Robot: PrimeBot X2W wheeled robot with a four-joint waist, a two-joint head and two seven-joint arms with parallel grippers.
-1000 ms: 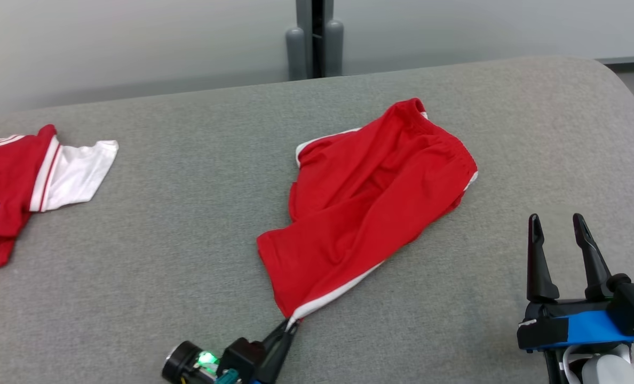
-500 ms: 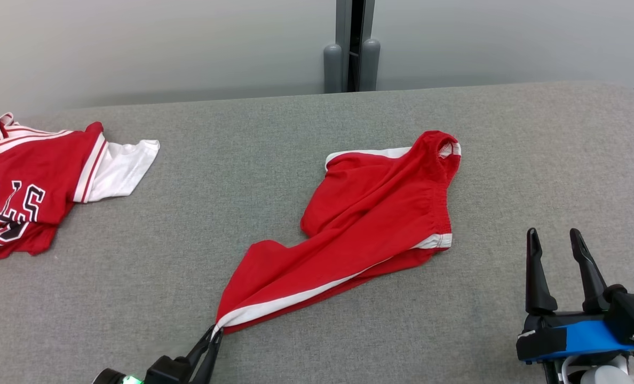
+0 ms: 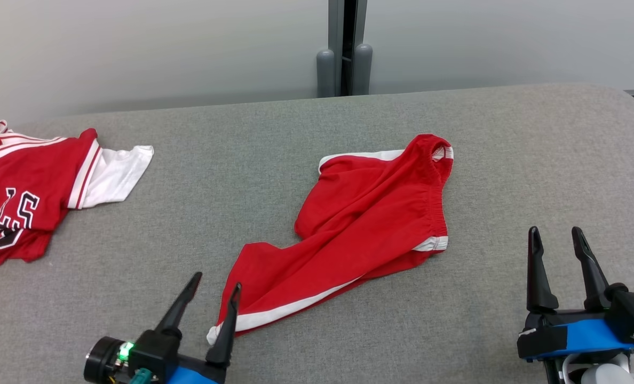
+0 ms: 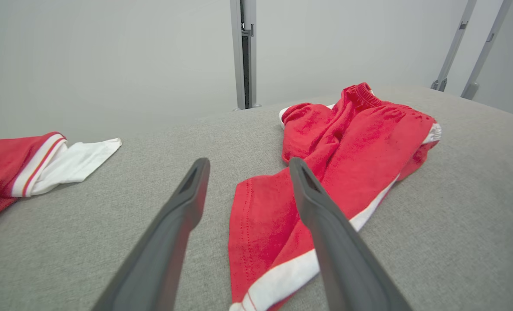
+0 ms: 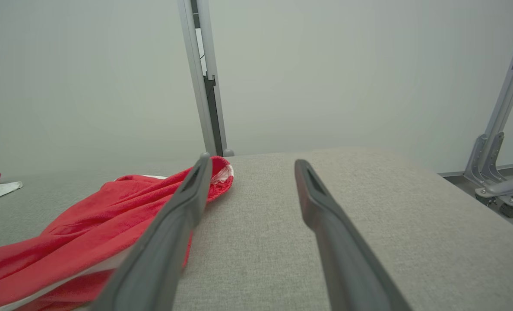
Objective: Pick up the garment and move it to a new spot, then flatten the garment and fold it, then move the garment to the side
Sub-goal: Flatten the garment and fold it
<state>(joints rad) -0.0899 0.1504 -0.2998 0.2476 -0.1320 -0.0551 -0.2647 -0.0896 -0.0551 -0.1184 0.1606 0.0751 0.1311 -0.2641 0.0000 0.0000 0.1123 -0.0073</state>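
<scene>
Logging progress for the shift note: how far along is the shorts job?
Done: the red shorts have been pulled out long, and the left gripper has just let go of the hem corner, jaws open beside it. In hand: nothing; the right gripper waits open too. Left: the shorts lie wrinkled, so flattening, folding and moving aside remain.

In the head view the garment (image 3: 370,224) lies on the padded surface (image 3: 215,144) at mid-frame, stretched from upper right to lower left. Its lower-left corner is just beside the left gripper (image 3: 216,280), at the bottom edge left of centre. The right gripper (image 3: 555,230) sits at lower right, well apart from the garment. A jersey (image 3: 23,181) lies at the left edge. A post (image 3: 343,48) stands behind the surface at top centre.
</scene>
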